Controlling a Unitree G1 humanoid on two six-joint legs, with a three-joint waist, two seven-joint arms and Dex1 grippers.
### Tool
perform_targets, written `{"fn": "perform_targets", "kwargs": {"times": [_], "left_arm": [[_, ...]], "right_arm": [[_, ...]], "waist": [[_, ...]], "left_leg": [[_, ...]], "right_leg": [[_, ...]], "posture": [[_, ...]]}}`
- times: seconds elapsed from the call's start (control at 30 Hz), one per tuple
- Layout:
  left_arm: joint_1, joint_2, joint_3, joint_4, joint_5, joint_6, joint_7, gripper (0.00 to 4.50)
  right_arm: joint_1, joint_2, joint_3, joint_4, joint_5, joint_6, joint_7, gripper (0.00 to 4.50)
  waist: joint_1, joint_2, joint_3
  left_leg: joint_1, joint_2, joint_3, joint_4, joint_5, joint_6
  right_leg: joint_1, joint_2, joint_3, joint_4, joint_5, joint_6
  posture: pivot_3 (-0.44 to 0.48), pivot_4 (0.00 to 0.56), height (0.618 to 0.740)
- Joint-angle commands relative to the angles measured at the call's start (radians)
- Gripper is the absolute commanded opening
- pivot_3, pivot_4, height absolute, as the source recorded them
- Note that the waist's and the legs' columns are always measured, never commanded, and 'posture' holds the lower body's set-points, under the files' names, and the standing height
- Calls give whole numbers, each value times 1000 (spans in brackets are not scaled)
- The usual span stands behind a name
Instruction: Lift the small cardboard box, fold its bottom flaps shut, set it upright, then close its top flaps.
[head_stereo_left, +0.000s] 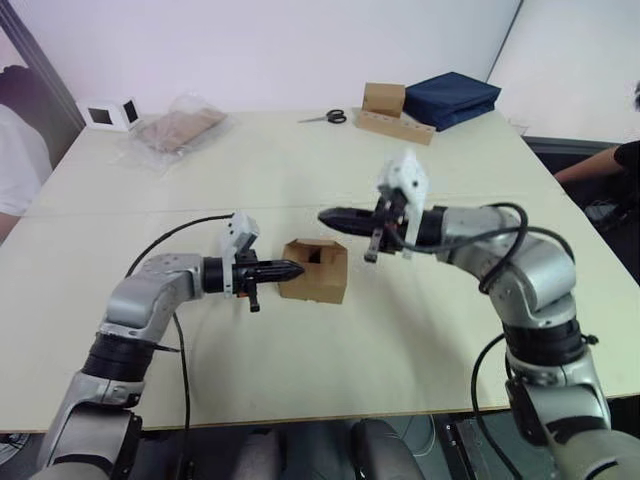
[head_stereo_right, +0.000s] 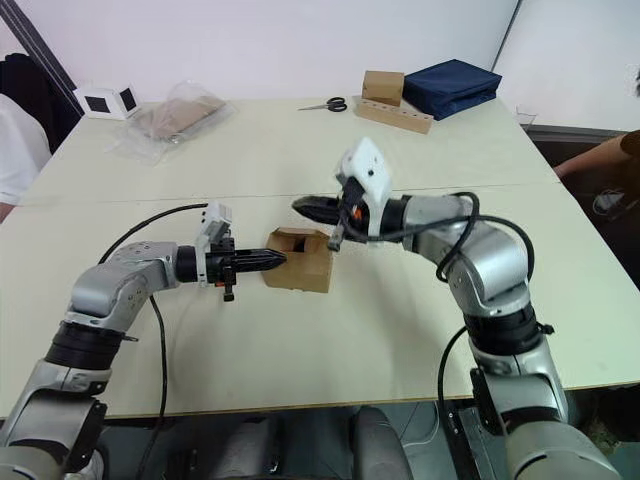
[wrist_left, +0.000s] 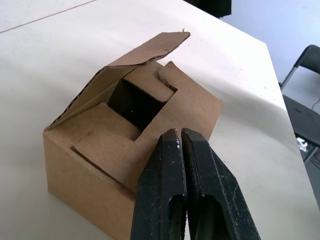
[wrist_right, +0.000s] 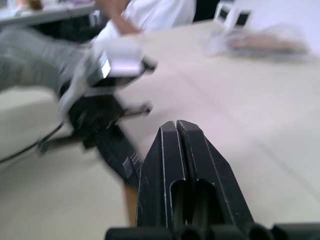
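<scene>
On table (head_stereo_left: 420, 330), left end effector (head_stereo_left: 296, 269) presses small cardboard box (head_stereo_left: 322, 282), fingers together.

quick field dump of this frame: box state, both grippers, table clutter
box: small cardboard box upright on the table, mid-front
top flaps: top flaps partly folded in, one still raised, gap open at centre
left gripper: left gripper with jaws shut, tip pressing on a folded flap
right gripper: right gripper with jaws shut, held above the box, not touching
far side: scissors, plastic bag, second brown box, blue bag
people: sleeve at left edge, arm at right edge
</scene>
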Motion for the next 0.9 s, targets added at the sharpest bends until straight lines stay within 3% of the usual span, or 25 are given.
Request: {"fn": "perform_targets", "kwargs": {"times": [0.03, 0.23, 0.63, 0.9], "left_arm": [[0, -3, 11, -5, 2, 5, 7, 105], [17, -8, 18, -40, -10, 19, 27, 105], [17, 61, 114, -138, -109, 107, 22, 105], [-103, 43, 106, -6, -81, 76, -5, 105]], "right_arm": [[-20, 45, 59, 114, -64, -86, -6, 0], [-7, 92, 129, 258, -143, -168, 10, 0], [134, 73, 210, 184, -198, -158, 39, 0], [155, 78, 197, 169, -215, -153, 20, 0]], "waist": [[-2, 0, 0], [-3, 0, 0], [-4, 0, 0], [-2, 0, 0]], "left_leg": [[0, 0, 0, 0, 0, 0], [0, 0, 0, 0, 0, 0], [0, 0, 0, 0, 0, 0], [0, 0, 0, 0, 0, 0]], "right_leg": [[0, 0, 0, 0, 0, 0], [-1, 0, 0, 0, 0, 0], [-1, 0, 0, 0, 0, 0], [0, 0, 0, 0, 0, 0]], "posture": [[0, 150, 740], [0, 150, 740], [0, 150, 740], [0, 150, 740]]}}
